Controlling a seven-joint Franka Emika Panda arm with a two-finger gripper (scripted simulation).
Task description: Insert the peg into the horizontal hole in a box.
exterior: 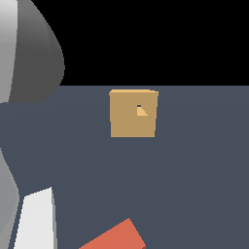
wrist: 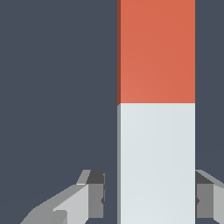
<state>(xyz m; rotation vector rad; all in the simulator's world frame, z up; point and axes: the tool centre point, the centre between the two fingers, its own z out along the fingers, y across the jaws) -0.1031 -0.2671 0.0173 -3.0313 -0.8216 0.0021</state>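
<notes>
Straddling the slim orange-red bar with a pale grey-white end, the peg (wrist: pixel 156 109), the white gripper (wrist: pixel 148 199) has its fingers (wrist: pixel 94 197) spread either side of the white half, seemingly not yet touching it. The peg lies on the dark floor, well apart from the plain tan box (exterior: pixel 133 114) and its small hole (exterior: pixel 141 111). Closing squarely would keep the peg level for insertion. No writing shows anywhere.

Tan box (exterior: pixel 133 114) w/ small hole (exterior: pixel 141 111), orange peg (exterior: pixel 116 237) end near bottom edge
</notes>
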